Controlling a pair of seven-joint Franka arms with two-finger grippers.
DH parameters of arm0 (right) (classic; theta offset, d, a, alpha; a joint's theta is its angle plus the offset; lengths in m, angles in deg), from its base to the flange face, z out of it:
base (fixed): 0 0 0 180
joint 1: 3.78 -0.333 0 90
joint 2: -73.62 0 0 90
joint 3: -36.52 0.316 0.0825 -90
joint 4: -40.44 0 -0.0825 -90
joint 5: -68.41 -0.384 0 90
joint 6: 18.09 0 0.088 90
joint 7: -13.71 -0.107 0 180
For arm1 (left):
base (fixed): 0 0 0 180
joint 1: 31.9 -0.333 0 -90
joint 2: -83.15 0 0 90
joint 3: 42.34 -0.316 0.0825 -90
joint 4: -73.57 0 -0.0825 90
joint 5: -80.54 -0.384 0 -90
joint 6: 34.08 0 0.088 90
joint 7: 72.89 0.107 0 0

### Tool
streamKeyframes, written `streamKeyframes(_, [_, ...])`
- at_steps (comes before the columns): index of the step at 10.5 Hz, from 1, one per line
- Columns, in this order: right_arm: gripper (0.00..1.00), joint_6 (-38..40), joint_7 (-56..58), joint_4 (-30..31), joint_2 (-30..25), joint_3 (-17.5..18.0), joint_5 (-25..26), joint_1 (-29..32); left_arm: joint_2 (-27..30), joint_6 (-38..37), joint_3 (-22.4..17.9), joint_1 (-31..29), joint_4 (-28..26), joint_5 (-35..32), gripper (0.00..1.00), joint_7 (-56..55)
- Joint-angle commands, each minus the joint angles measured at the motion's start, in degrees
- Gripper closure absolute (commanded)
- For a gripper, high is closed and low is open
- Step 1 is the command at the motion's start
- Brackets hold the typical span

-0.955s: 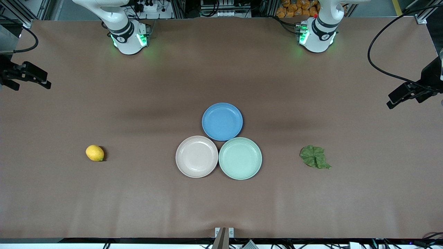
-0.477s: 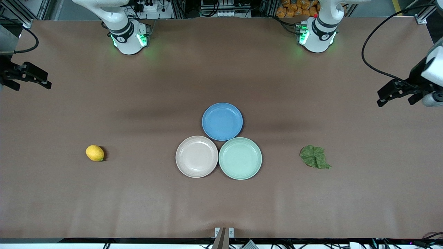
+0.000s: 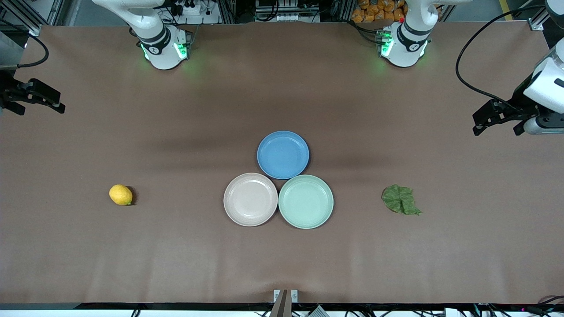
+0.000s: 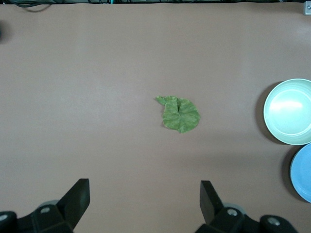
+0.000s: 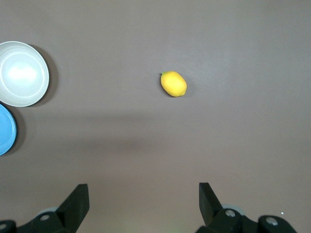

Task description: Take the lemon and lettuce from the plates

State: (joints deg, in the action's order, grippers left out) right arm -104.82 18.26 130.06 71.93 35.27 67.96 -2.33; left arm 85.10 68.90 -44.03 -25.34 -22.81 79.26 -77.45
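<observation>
A: Nearest the front camera, what's on the table?
B: Cream plate touching the green plate. Lemon at nine o'clock, lettuce at three, both on bare table.
A: Grippers?
B: Left gripper and right gripper hang over the table's ends, fingers spread wide, holding nothing

Left end effector and right end effector aloft at their table ends; fingers wide apart, empty
</observation>
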Motion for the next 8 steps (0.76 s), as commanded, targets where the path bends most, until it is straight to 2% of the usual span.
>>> streamKeyframes(1, [0.0, -0.2, -0.4, 1.9, -1.8, 0.2, 0.7, 1.1, 0.3, 0.3, 0.5, -0.5, 0.2, -0.9, 0.0, 0.0])
streamKeyframes(8, [0.0, -0.6, -0.4, 2.6, -1.8, 0.2, 0.6, 1.2, -0.3, 0.2, 0.5, -0.6, 1.4, -0.9, 0.0, 1.1])
